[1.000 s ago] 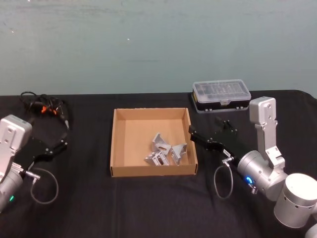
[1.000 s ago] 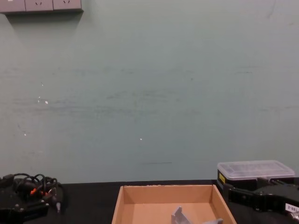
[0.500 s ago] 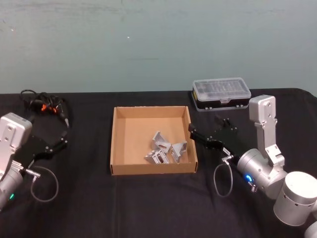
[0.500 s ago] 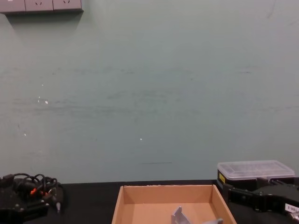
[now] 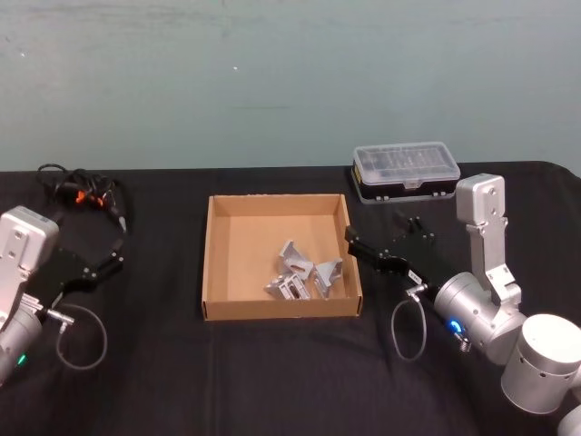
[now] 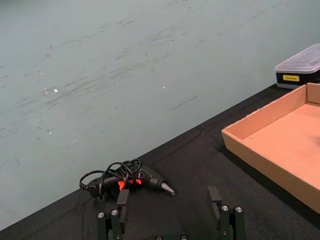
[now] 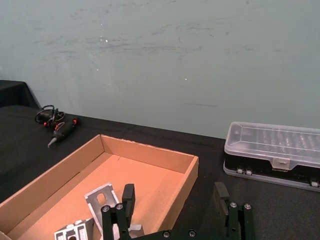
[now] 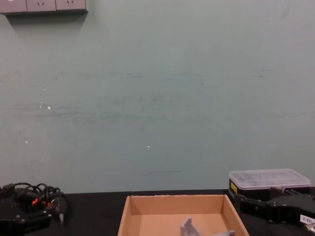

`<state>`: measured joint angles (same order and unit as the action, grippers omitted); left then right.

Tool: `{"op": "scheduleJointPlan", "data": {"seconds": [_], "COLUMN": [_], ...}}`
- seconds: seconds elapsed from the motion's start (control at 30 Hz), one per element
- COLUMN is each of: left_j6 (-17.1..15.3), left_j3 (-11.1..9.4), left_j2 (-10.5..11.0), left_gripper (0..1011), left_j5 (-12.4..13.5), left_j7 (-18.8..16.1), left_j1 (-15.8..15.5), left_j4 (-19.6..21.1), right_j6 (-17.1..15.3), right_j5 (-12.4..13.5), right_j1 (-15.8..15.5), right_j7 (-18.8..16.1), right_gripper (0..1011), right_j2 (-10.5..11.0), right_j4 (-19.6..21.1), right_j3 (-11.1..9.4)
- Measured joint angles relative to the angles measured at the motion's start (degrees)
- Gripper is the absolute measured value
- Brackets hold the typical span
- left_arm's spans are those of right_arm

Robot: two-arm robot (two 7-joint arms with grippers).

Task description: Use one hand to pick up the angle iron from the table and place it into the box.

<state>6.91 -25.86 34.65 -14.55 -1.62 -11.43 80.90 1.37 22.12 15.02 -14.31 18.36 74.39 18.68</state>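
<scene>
Black tabletop runs the full width of the head view, with a pale green wall behind it.

Starting on the left: the left gripper sits low over the table near the left edge, fingers spread apart with nothing between them, which the left wrist view shows clearly. Just beyond it, toward the wall, lies a black corded tool with orange bits, its cable all looped up. In the left wrist view it's right ahead of the fingers.

In the middle is the cardboard box, a shallow brown tray with low walls. Grey angle irons are already lying inside it, bunched toward the right half of the floor, a few of them touching each other. Can't tell exactly how many, looks like three or four. From the chest view you just see two grey tips poking up above the bottom edge.

On the right: the right gripper hovers at the box's right wall, about level with the rim, pointing inward toward the pile. Its fingers are wide apart and empty in the right wrist view, with the angle irons just below and in front of it. Behind it, near the table's back edge, is a black case with a clear lid, just off the box's back right corner.
</scene>
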Motion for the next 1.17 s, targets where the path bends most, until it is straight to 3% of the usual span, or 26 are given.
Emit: {"op": "scheduleJointPlan", "data": {"seconds": [1.17], "left_j6": [0.0], "left_j3": [0.0], "left_j2": [0.0], "left_gripper": [1000], "left_j5": [0.0], "left_j7": [0.0], "left_j1": [0.0], "left_j4": [0.0], "right_j6": [0.0], "right_j5": [0.0], "right_j1": [0.0], "right_j7": [0.0], "right_gripper": [1004], "right_j2": [0.0], "right_j4": [0.0], "right_j3": [0.0]}}
